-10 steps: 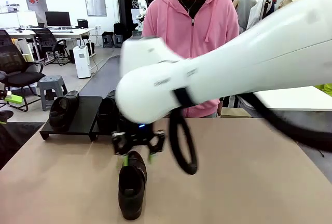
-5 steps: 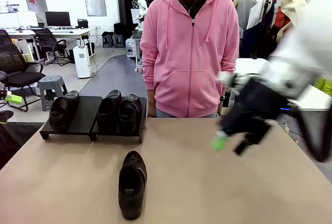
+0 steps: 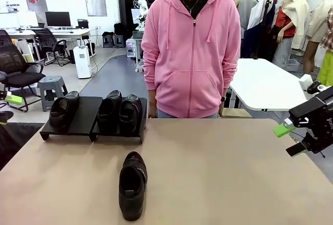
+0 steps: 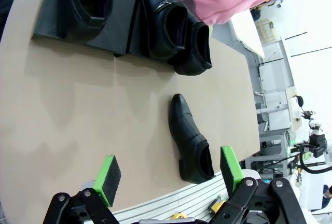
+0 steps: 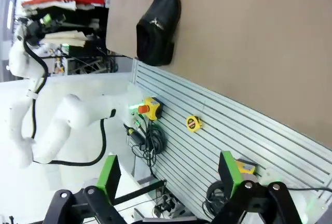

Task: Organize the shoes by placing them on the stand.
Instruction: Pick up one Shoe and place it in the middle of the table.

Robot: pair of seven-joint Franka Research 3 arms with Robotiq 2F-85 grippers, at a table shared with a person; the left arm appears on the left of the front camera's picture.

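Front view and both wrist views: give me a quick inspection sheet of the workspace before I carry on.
Surface: tan table, bare around the loose shoe.
Job's things: stand at the far left holds three shoes: one on its left platform, two on its right. A fourth shoe lies loose on the table, off the stand.
Clutter: yellow tape measure, yellow box with a red button and coiled cables on the slatted panel by the table.
Claws: right claw open, empty, at the table's right edge; left claw open, empty, above the table.
Cables: black cable by the slatted panel.
Surroundings: person in pink hoodie at the far side.
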